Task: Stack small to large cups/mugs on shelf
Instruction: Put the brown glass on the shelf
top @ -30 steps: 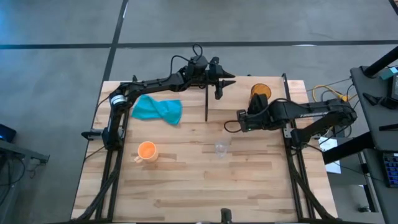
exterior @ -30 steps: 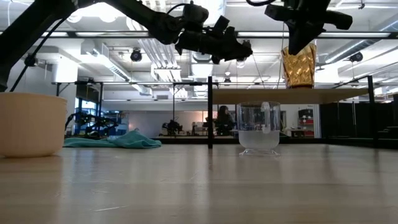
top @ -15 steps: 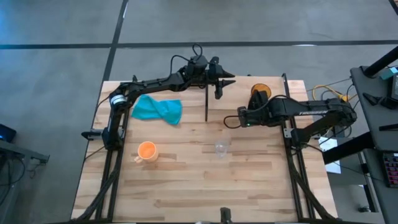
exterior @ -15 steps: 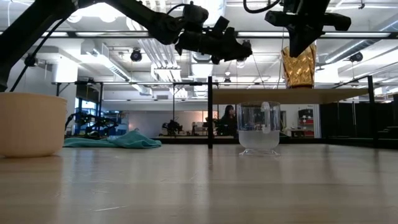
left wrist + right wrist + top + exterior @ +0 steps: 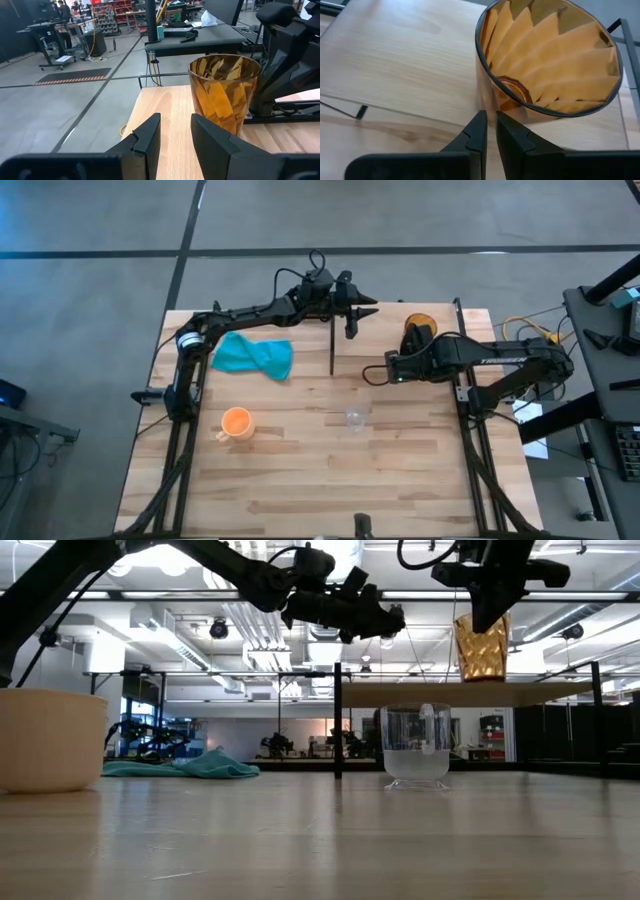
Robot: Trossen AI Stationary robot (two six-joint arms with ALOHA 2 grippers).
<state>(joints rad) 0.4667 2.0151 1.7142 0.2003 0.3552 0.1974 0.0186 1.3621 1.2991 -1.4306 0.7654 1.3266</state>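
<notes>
The tall brown cup (image 5: 420, 322) stands upright on the shelf (image 5: 420, 695) near its right end. My right gripper (image 5: 491, 120) is shut, slanting down at the cup's near wall just under the rim. My left gripper (image 5: 175, 131) hangs open and level over the shelf's left end, pointing at the brown cup (image 5: 225, 92) without reaching it. The orange mug (image 5: 236, 422) and the small clear glass cup (image 5: 356, 418) stand on the tabletop below. My right gripper's shut fingertips (image 5: 481, 119) stand against the brown cup's outer wall (image 5: 492, 102), coming from the near side and slanting down. Whether they touch the wall, I cannot tell. Nothing lies between the fingers.
A teal cloth (image 5: 255, 355) lies crumpled at the table's far left. Black posts (image 5: 338, 720) carry the shelf above the tabletop. The glass cup (image 5: 415, 745) stands in front of the shelf, the mug (image 5: 50, 740) toward the near left.
My right gripper has swung a little toward the far edge beside the brown cup, staying shut. The cup has kept its place on the shelf.
</notes>
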